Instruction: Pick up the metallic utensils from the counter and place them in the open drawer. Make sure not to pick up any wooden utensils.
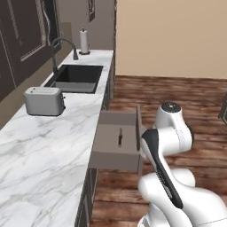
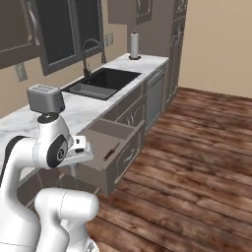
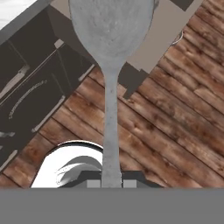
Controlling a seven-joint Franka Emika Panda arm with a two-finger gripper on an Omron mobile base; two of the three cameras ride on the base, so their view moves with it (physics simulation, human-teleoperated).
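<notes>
Silver-grey metal spoon (image 3: 112, 65) clamped between the closed fingers of the gripper (image 3: 111, 183), handle at the fingertips, bowl pointing to 12 o'clock in the hand view, over wooden floor (image 3: 175, 122) and dark cabinet fronts. Open drawer (image 1: 116, 155) projecting from the cabinets below the marble worktop (image 1: 48, 150); black-handled knife (image 1: 119, 137) lying inside it, lengthwise. Toaster (image 1: 43, 101) on the worktop at 9 o'clock in the left base view, sink (image 1: 77, 77) beyond it towards 11 o'clock, paper-towel roll (image 1: 84, 41) at the far end.
</notes>
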